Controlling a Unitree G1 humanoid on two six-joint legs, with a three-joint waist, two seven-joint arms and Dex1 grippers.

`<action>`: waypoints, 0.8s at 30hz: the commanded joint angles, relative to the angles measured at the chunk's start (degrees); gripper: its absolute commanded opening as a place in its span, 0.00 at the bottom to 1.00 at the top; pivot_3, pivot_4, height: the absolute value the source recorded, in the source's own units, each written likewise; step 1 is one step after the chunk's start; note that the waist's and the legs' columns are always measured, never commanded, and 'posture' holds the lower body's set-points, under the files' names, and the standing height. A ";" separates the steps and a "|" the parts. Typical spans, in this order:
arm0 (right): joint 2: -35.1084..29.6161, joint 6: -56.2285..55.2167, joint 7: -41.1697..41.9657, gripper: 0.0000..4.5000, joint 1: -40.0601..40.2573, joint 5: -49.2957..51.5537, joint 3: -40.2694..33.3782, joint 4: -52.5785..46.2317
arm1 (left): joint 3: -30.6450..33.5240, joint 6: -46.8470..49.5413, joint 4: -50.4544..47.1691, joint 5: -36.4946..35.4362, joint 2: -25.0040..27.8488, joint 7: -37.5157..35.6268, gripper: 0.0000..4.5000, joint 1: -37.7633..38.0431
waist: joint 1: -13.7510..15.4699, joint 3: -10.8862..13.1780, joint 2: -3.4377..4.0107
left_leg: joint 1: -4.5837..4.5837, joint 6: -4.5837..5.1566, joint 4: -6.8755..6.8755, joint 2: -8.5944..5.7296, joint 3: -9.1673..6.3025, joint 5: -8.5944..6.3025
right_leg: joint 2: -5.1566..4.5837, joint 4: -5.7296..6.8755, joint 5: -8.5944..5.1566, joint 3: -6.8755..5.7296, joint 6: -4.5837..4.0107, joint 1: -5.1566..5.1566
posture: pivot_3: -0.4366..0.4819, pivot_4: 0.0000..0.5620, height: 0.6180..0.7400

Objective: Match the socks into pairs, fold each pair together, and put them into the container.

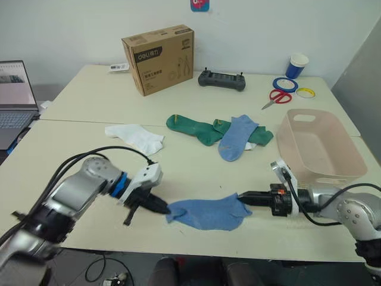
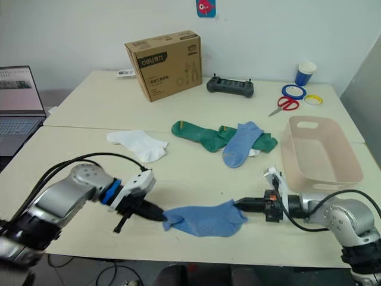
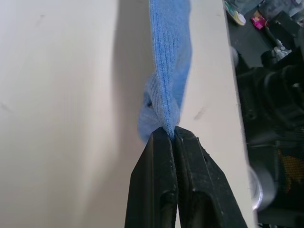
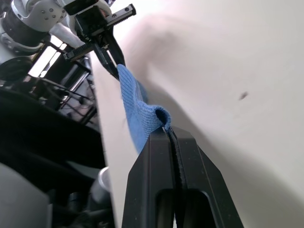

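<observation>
Light blue sock (image 1: pixel 207 213) lies near the front edge of the table (image 1: pixel 89 95), stretched between both arms: left gripper (image 1: pixel 162 207) pinched closed on one end, right gripper (image 1: pixel 244 198) pinched closed on the other, both wrist views show fingers clamped tight on fabric with no gap. Its mate, second light blue sock (image 1: pixel 237 137), lies further back, draped over the two dark green socks (image 1: pixel 202 130), with a bit of white peeking out under that pile, probably a white sock but can't tell for sure. One white sock (image 1: pixel 138 137) sits apart to the left. Pink tub (image 1: pixel 318 146) is just behind the right arm, nothing visible in it. Judging by this, pairing has barely begun, no pair folded yet. Risks: held sock is close to the table's front edge, so a slack release or a pull toward the robot could drop it off the table; grip is only on thin edges, so a sock end may slip out if arms pull apart further; moving the right arm backward could knock the tub; reaching for the mate could drag the green socks along since they overlap.
</observation>
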 commanded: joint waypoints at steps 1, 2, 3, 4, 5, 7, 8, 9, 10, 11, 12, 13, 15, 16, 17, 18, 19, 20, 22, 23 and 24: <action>0.49 -2.64 1.65 0.00 -1.03 -3.00 0.34 1.34 | -1.78 -6.87 8.05 5.19 -3.40 -1.61 0.01 -4.62 | 0.08 0.00 0.00 | -0.04 0.00 0.00 0.03 -0.03 0.00 | 0.05 0.00 0.02 0.00 -0.04 -0.04 | 0.48 0.27 1.00; 0.43 -3.70 2.10 0.00 -0.91 -4.29 0.64 1.95 | -2.22 -9.43 10.76 6.90 -4.80 -1.21 0.01 -5.84 | 0.07 0.00 0.00 | -0.06 0.01 0.00 0.02 -0.05 0.00 | 0.06 -0.01 0.03 0.00 -0.07 -0.04 | 0.48 0.27 1.00; 0.33 -4.80 2.49 0.00 -0.64 -5.65 0.96 2.58 | -2.63 -11.05 12.77 7.93 -5.70 -2.01 0.01 -6.74 | 0.12 -0.01 0.01 | -0.06 0.01 0.00 0.03 -0.07 0.00 | 0.08 0.00 0.04 0.01 -0.09 -0.05 | 0.48 0.27 1.00; 0.30 -5.59 2.83 0.00 -0.45 -6.65 1.17 3.05 | -2.82 -12.25 14.34 8.70 -6.39 -2.77 0.01 -7.38 | 0.12 0.00 0.01 | -0.07 0.02 0.01 0.02 -0.10 0.00 | 0.08 0.01 0.07 0.00 -0.15 -0.05 | 0.48 0.27 1.00; 0.37 -6.03 3.14 0.00 -0.35 -7.34 1.23 3.35 | -2.81 -12.96 15.42 9.16 -6.84 -3.47 0.01 -7.75 | 0.09 0.00 0.01 | -0.09 0.02 0.01 0.02 -0.11 -0.01 | 0.09 0.00 0.12 0.00 -0.24 -0.06 | 0.48 0.27 1.00; 0.51 -6.75 3.72 0.00 -0.34 -8.60 1.26 3.95 | -2.42 -14.80 18.95 10.63 -8.52 -2.92 0.10 -9.22 | 0.11 -0.01 0.02 | -0.10 0.03 0.01 0.02 -0.11 -0.01 | 0.09 0.00 0.14 0.01 -0.26 -0.06 | 0.48 0.27 1.00; 0.65 -6.78 3.87 0.00 -0.28 -8.85 1.10 4.01 | -2.23 -15.49 20.38 11.20 -9.14 -2.80 0.14 -9.81 | 0.23 -0.02 0.03 | -0.10 0.03 0.01 0.02 -0.12 -0.01 | 0.09 0.01 0.14 -0.01 -0.26 -0.06 | 0.48 0.27 1.00; 0.69 -6.82 4.06 0.00 -0.10 -9.05 0.93 3.85 | -1.88 -16.69 22.21 12.01 -9.61 -2.07 0.21 -10.55 | 0.39 -0.03 0.05 | -0.10 0.03 0.03 0.02 -0.14 -0.01 | 0.09 0.03 0.14 -0.03 -0.26 -0.05 | 0.48 0.27 1.00; 0.76 -6.80 4.27 0.00 -0.05 -9.23 0.79 3.79 | -1.63 -17.62 23.61 12.59 -9.94 -1.71 0.28 -11.11 | 0.49 -0.03 0.05 | -0.10 0.03 0.05 0.02 -0.15 -0.01 | 0.09 0.04 0.14 -0.04 -0.26 -0.04 | 0.48 0.27 1.00; 0.86 -7.09 4.12 0.00 0.06 -9.78 0.64 3.91 | -0.83 -17.70 24.59 12.59 -10.08 -1.26 0.34 -11.47 | 0.55 -0.03 0.05 | -0.10 0.03 0.07 0.02 -0.15 -0.01 | 0.09 0.04 0.14 -0.04 -0.26 -0.03 | 0.48 0.27 1.00; 0.80 -7.53 4.27 0.00 0.20 -10.39 0.56 4.20 | 0.00 -18.36 25.60 12.67 -9.98 -0.64 0.41 -11.73 | 0.55 -0.04 0.06 | -0.09 0.03 0.10 0.02 -0.15 0.00 | 0.09 0.05 0.13 -0.05 -0.23 -0.02 | 0.48 0.27 1.00; 0.76 -7.84 4.39 0.00 0.29 -10.82 0.50 4.44 | 0.58 -18.83 26.26 12.72 -9.93 -0.36 0.47 -11.87 | 0.52 -0.04 0.06 | -0.09 0.03 0.13 0.03 -0.15 0.00 | 0.09 0.06 0.11 -0.04 -0.16 -0.02 | 0.48 0.27 1.00; 0.86 -9.14 3.82 0.05 0.40 -12.20 -0.09 5.38 | 2.20 -20.17 27.04 12.89 -9.11 0.73 0.61 -11.68 | 0.52 -0.04 0.06 | -0.08 0.03 0.28 0.03 -0.15 0.00 | 0.09 0.17 0.07 -0.04 0.03 0.01 | 0.48 0.27 1.00; 0.65 -10.28 4.07 0.10 0.51 -13.05 -0.37 5.73 | 3.35 -20.26 26.46 12.61 -8.50 1.29 0.67 -11.25 | 0.49 -0.04 0.06 | -0.09 0.03 0.42 0.03 -0.15 0.00 | 0.09 0.29 0.08 -0.02 0.05 0.01 | 0.48 0.27 1.00; 0.50 -11.11 4.35 0.15 0.59 -13.65 -0.54 5.97 | 4.14 -20.32 26.03 12.41 -8.12 1.66 0.74 -10.94 | 0.45 -0.04 0.06 | -0.09 0.03 0.58 0.03 -0.15 0.00 | 0.09 0.42 0.07 0.00 0.06 0.01 | 0.48 0.27 1.00; 0.42 -11.51 3.94 0.22 0.62 -14.12 -1.01 6.30 | 4.86 -21.24 25.17 12.60 -7.51 2.47 0.80 -10.31 | 0.37 -0.04 0.06 | -0.10 0.03 0.67 0.04 -0.14 0.00 | 0.10 0.50 0.07 0.02 0.06 0.01 | 0.48 0.27 1.00; 0.15 -12.81 3.76 0.30 0.70 -15.20 -1.40 6.71 | 5.93 -24.08 24.12 13.09 -7.13 4.41 0.88 -9.46 | 0.28 -0.04 0.07 | -0.10 0.03 0.74 0.03 -0.13 0.00 | 0.10 0.58 0.08 0.04 0.08 0.01 | 0.48 0.27 1.00; -0.03 -13.70 3.69 0.38 0.66 -15.98 -1.71 7.13 | 6.64 -26.15 23.44 13.58 -7.01 5.83 0.95 -8.95 | 0.21 -0.04 0.07 | -0.09 0.03 0.80 0.03 -0.13 0.00 | 0.09 0.64 0.08 0.05 0.08 0.01 | 0.48 0.27 1.00; -0.17 -15.29 3.46 0.54 0.28 -16.83 -3.07 7.99 | 8.76 -25.80 19.16 12.77 -6.73 8.09 1.00 -6.78 | 0.30 -0.04 0.07 | -0.09 0.03 0.84 0.03 -0.12 0.00 | 0.08 0.73 0.08 0.06 0.09 0.00 | 0.48 0.27 1.00; -0.47 -15.46 3.87 0.60 0.03 -16.52 -4.03 7.89 | 10.04 -23.44 14.28 11.04 -6.16 8.38 1.00 -4.02 | 0.32 -0.04 0.07 | -0.09 0.03 0.85 0.03 -0.11 0.00 | 0.07 0.75 0.08 0.06 0.09 0.00 | 0.48 0.27 1.00; -0.90 -16.42 4.62 0.60 -0.08 -16.78 -4.45 7.56 | 11.16 -21.49 9.72 9.62 -5.85 8.88 1.00 -1.36 | 0.21 -0.04 0.07 | -0.09 0.02 0.84 0.03 -0.10 0.00 | 0.06 0.76 0.08 0.07 0.09 0.00 | 0.48 0.27 1.00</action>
